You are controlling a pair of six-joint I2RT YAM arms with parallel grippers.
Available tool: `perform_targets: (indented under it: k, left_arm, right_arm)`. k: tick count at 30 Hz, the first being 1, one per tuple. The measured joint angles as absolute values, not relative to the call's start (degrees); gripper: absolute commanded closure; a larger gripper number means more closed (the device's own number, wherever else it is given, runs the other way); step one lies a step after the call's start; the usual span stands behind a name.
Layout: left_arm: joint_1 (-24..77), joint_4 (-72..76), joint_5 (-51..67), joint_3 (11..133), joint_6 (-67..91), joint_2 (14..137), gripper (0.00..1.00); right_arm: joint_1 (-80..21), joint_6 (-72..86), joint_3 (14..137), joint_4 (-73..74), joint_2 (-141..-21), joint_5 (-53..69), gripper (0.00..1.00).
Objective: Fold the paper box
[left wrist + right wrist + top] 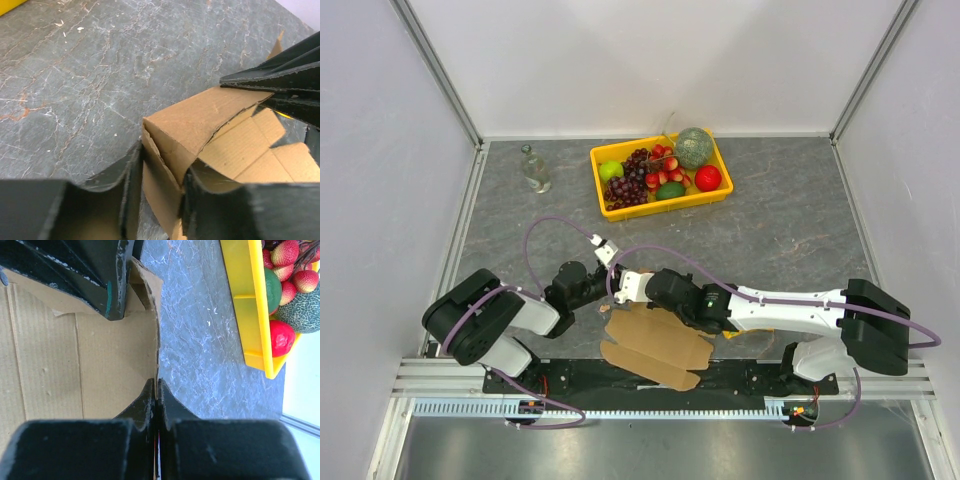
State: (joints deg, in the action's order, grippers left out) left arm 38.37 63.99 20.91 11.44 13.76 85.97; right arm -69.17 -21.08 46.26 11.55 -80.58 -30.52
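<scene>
**Sam:** What are your grippers doing?

**Me:** My right gripper [156, 390] has its two black fingers pressed together. A thin edge of the brown cardboard paper box [655, 350] is pinched between them. My left gripper [162, 172] has a finger on each side of a bent-up corner of the same box. The fingers are still closing, so the cardboard is not squeezed there yet.

**Sam:** Are the two grippers close?

**Me:** Very close. In the left wrist view, the right fingers [285, 75] bite the top edge of the raised flap, near my left ones.

**Sam:** Where is the box?

**Me:** It is at the near edge of the grey stone-look table [770, 230], between the two arm bases. Most of it lies flat and open. Its near part reaches over the black rail [750, 378]. The far part by the grippers is bent up.

**Sam:** What else do you see?

**Me:** A yellow plastic tray [660, 208] sits at the far side, well apart from the box. It holds dark grapes [632, 180], a red apple [708, 178], a green melon [694, 147] and strawberries [672, 170]. A clear glass bottle [533, 170] stands left of the tray.
</scene>
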Motion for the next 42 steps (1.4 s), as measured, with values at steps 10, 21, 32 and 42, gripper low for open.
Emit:
perform_targets:
  k: [10,21,32,42]
  left_arm:
    - [39.2,62.6,17.7,11.7,12.3,86.0,0.92]
    - [40.8,61.6,12.8,14.7,10.4,86.0,0.98]
    - [41.3,70.4,4.8,19.2,6.4,92.5,0.69]
    - [40.9,73.8,0.0,16.6,6.4,98.0,0.46]
  right_arm:
    - [-69.9,-19.9,46.3,11.0,-80.2,-30.9,0.97]
    - [-69.9,-19.9,47.0,10.2,-80.4,-36.0,0.99]
    - [-69.3,-28.8,41.5,-9.5,-82.8,-46.6,1.00]
    - [-69.1,-36.6,36.4,-26.1,-88.1,-50.9,1.00]
